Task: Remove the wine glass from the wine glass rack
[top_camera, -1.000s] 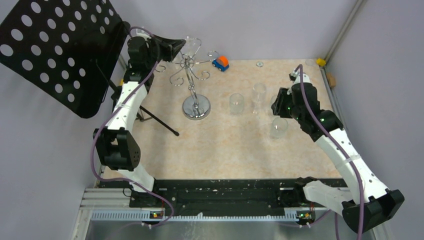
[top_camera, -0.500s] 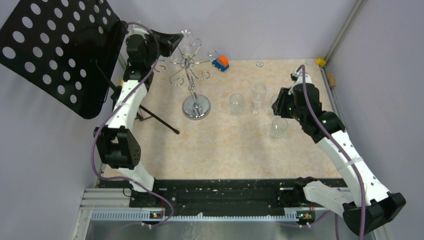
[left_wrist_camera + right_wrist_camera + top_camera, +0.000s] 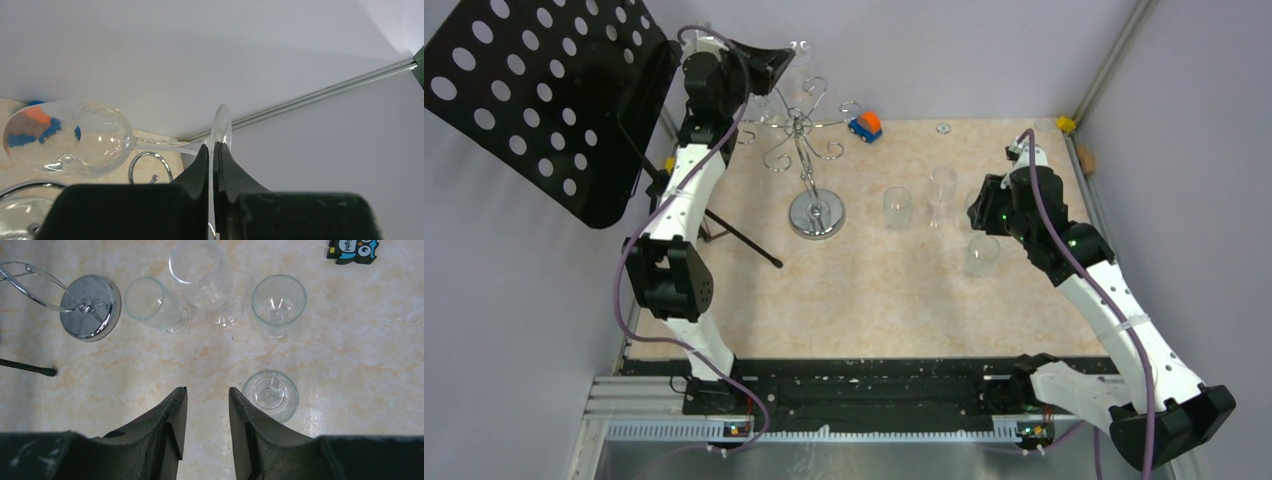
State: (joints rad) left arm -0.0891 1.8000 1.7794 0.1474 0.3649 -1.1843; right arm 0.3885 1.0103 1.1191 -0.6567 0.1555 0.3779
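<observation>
The chrome wine glass rack (image 3: 805, 135) stands at the back left on its disc base (image 3: 816, 214). My left gripper (image 3: 780, 66) is raised beside the rack's top arms and shut on the round foot of a clear wine glass (image 3: 800, 47). In the left wrist view my gripper (image 3: 213, 147) pinches the foot (image 3: 220, 125). The stem runs left to the bowl (image 3: 85, 142), which lies sideways over a rack scroll (image 3: 150, 167). My right gripper (image 3: 980, 206) is open and empty over the table; it also shows in the right wrist view (image 3: 207, 390).
A black perforated music stand (image 3: 534, 100) on a tripod stands left of my left arm. Several empty glasses stand on the right: a tumbler (image 3: 152, 305), a stemmed glass (image 3: 202, 275), and two more glasses (image 3: 278, 305) (image 3: 270, 394). A toy car (image 3: 865, 126) sits at the back.
My left gripper has risen and moved back a little with the wine glass foot in it. The music stand has shifted slightly. The right arm has barely moved.
</observation>
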